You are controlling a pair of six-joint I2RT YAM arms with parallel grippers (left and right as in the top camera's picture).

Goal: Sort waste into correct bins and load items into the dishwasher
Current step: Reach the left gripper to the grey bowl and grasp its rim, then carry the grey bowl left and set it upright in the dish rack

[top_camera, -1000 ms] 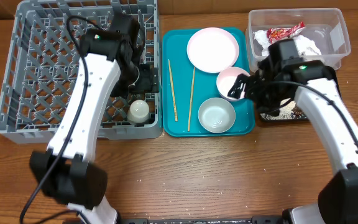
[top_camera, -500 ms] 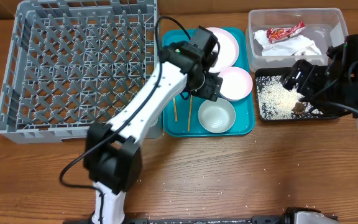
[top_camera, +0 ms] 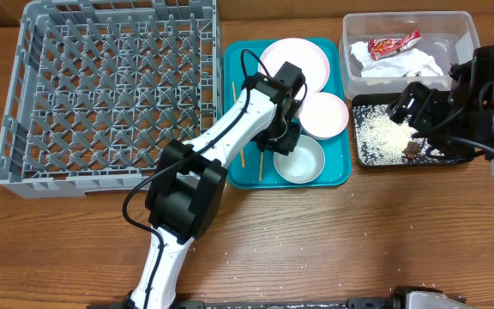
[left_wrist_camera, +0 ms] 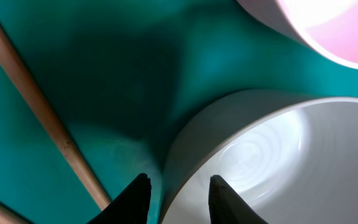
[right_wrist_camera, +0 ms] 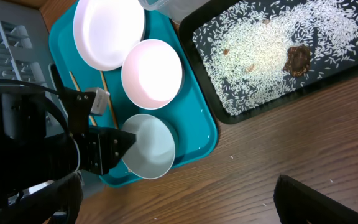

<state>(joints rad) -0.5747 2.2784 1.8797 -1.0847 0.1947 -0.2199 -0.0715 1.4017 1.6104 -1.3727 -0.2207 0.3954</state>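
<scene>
My left gripper (top_camera: pixel 282 142) is down on the teal tray (top_camera: pixel 232 172) at the near white bowl (top_camera: pixel 301 162). In the left wrist view its jaws (left_wrist_camera: pixel 178 183) straddle that bowl's (left_wrist_camera: pixel 278 162) rim, one finger outside and one inside, close together. Whether they press it does not show. A second bowl (top_camera: pixel 323 115) and the white plate (top_camera: pixel 304 58) lie behind, with two chopsticks (top_camera: pixel 235 103) to the left. My right gripper (top_camera: pixel 410 107) hangs open and empty above the black tray (top_camera: pixel 358 148), which holds rice (top_camera: pixel 384 133) and a brown lump (top_camera: pixel 414 150).
The grey dish rack (top_camera: pixel 110 94) fills the left of the table. A clear tub (top_camera: pixel 466 43) at the back right holds the red wrapper (top_camera: pixel 393 43) and a crumpled napkin (top_camera: pixel 412 62). Loose rice grains (top_camera: pixel 230 253) dot the wood near the front edge.
My left arm has swung from the rack to the teal tray and its jaws have narrowed round the near bowl's rim. My right arm has drawn back from the tray to above the black tray.
</scene>
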